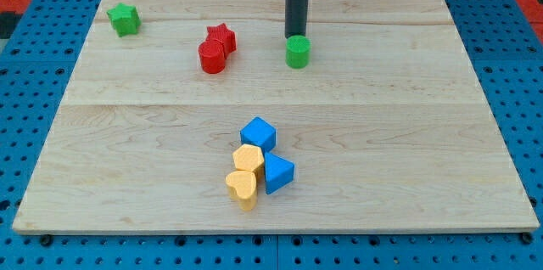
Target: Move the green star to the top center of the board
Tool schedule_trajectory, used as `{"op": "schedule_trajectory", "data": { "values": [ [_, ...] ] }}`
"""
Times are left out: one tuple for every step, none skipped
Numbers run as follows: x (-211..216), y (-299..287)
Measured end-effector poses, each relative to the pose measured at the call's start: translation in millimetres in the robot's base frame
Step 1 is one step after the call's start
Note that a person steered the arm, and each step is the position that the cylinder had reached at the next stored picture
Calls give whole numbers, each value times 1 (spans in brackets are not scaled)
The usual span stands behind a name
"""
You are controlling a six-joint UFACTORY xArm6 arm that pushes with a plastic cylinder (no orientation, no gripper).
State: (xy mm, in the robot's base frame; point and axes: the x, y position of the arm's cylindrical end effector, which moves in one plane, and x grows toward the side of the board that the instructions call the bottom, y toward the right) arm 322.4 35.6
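Pale wooden board [407, 134] lies flat on a blue pegboard surface [25, 134], with a strip of red showing at the view's top corners.

Nearest the view's bottom sits a tight cluster of four blocks, a little left of centre. A yellow heart-shaped block [242, 188] is lowest; a second yellow block [249, 159], shape hard to make out, touches it from above. A blue block [277, 172], wedge-like, presses against their right side, and a blue cube [258, 133] caps the group at its top.

Further up, left of centre, a red cylinder [212, 56] touches a red star [222, 37] that stands just behind it and to its right.

To the right of those, near the top centre, a green cylinder [298, 52] stands alone. My tip [295, 36] comes down just behind it, at its upper edge, apparently touching it. I carry no pincer at all, only this straight dark rod, so nothing spreads or pinches.

Farthest off, in the board's top left corner, the green star [124, 19] sits by itself, well apart from my tip and from every other block.
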Motion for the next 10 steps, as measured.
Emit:
{"op": "schedule_trajectory", "data": {
  "values": [
    [2,-9],
    [-35,32],
    [35,100],
    [142,88],
    [165,-37],
    [124,-89],
    [113,-134],
    [92,-213],
    [59,-292],
    [-4,-314]
  ]
}}
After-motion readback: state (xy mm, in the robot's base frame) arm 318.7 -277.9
